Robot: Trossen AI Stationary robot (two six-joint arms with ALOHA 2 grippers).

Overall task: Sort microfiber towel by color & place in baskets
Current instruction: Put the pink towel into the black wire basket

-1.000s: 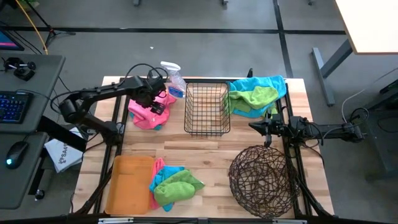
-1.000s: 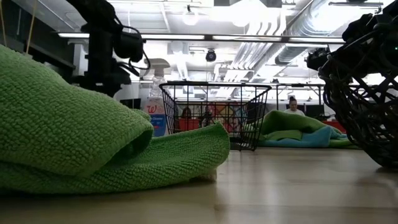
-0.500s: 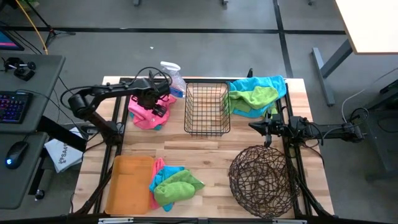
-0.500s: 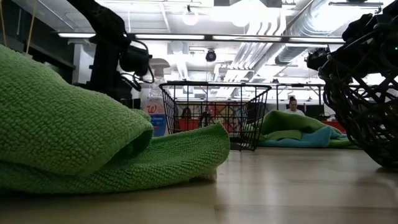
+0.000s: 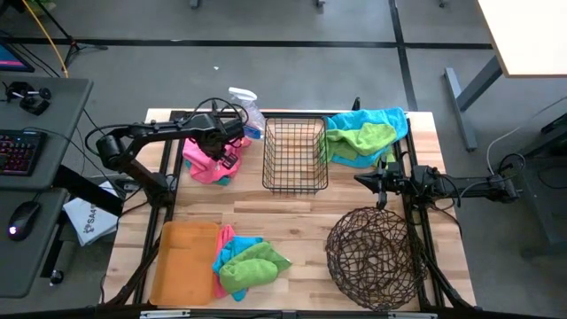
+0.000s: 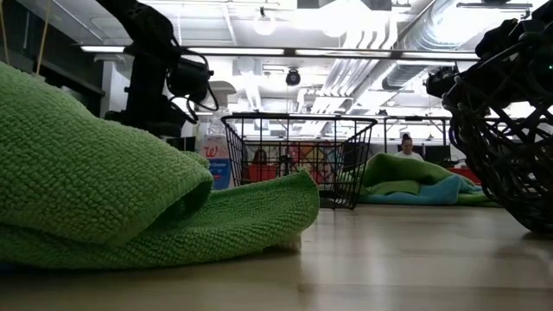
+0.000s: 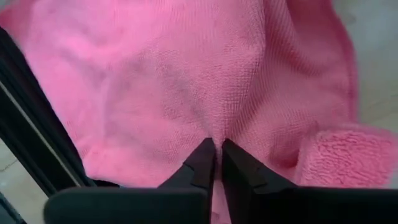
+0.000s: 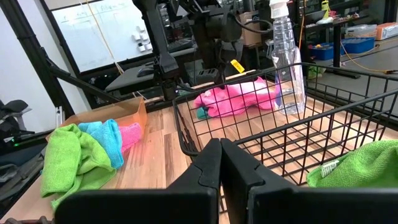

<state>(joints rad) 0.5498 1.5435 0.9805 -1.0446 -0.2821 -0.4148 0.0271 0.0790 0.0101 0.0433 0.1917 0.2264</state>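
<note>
A pile of pink towels (image 5: 204, 161) lies at the table's far left, with a bit of teal showing at its near edge. My left gripper (image 5: 227, 151) is down on the pile and shut on pink cloth (image 7: 186, 81). My right gripper (image 5: 361, 181) is shut and empty, waiting between the black wire-grid basket (image 5: 295, 155) and the round twig basket (image 5: 372, 257). The orange tray (image 5: 184, 261) lies at the near left. A pink, blue and green towel pile (image 5: 248, 261) lies beside it. My left gripper pinches a raised fold of the pink towel (image 7: 217, 134) between its two fingertips. The fingers come at it from above, pointing down. The rest of the towel lies spread on the pile on the table (image 8: 242, 96).
A clear spray bottle (image 5: 248, 111) stands just behind the pink pile, next to the wire basket. A blue and green towel pile (image 5: 363, 133) lies at the far right. In the low view the green towel (image 6: 130, 207) fills the near left.
My left gripper has moved a little down onto the pink pile.
</note>
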